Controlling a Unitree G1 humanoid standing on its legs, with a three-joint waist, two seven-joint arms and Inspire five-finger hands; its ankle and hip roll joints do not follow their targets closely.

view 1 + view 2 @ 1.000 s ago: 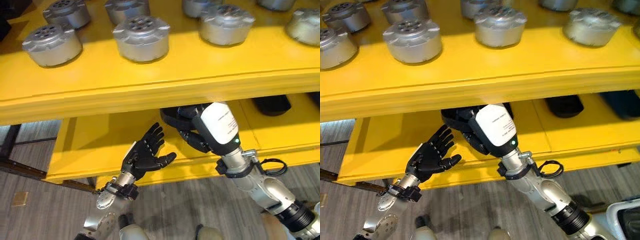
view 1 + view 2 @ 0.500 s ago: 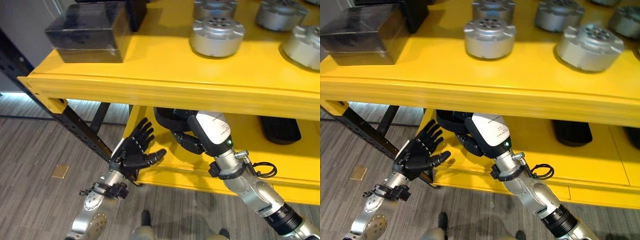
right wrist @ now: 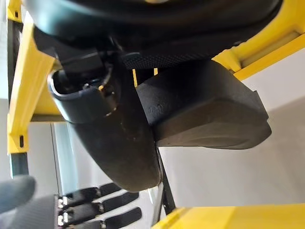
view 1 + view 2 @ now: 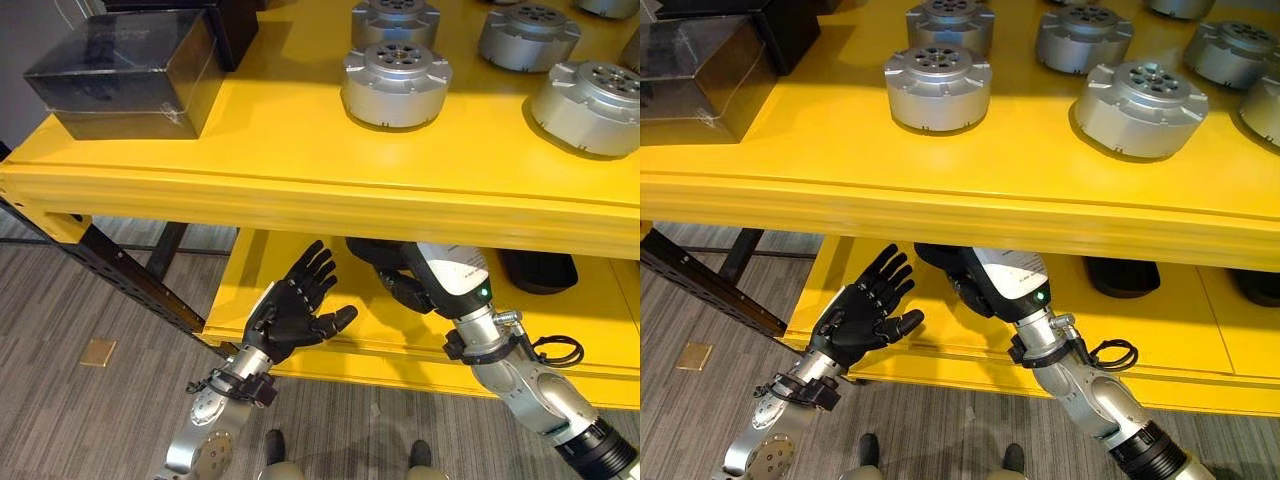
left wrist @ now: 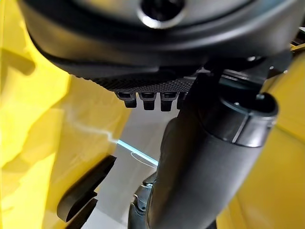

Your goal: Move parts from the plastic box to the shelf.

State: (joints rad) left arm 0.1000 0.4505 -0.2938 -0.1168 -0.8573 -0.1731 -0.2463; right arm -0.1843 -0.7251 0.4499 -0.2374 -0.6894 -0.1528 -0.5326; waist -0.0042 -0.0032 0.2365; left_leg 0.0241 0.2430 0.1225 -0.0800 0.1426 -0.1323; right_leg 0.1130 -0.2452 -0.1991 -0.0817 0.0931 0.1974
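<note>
Black curved plastic part point(image 4: 375, 250) on lower level of yellow steel shelf point(image 4: 300, 190).
I see right hand point(image 4: 405, 285) clasping it; left hand point(image 4: 295, 315) hovers alongside, fingers spread, empty.

— Any writing you can read here?

— None. The white cover point(image 4: 1008, 272) on the right arm, under the front edge of the yellow shelf point(image 4: 940, 190), bears a few lines of small print, too fine to make out.

— And on the parts point(image 4: 938, 86) or the dark box point(image 4: 125, 72)?

— No label or number legible on either.
</note>
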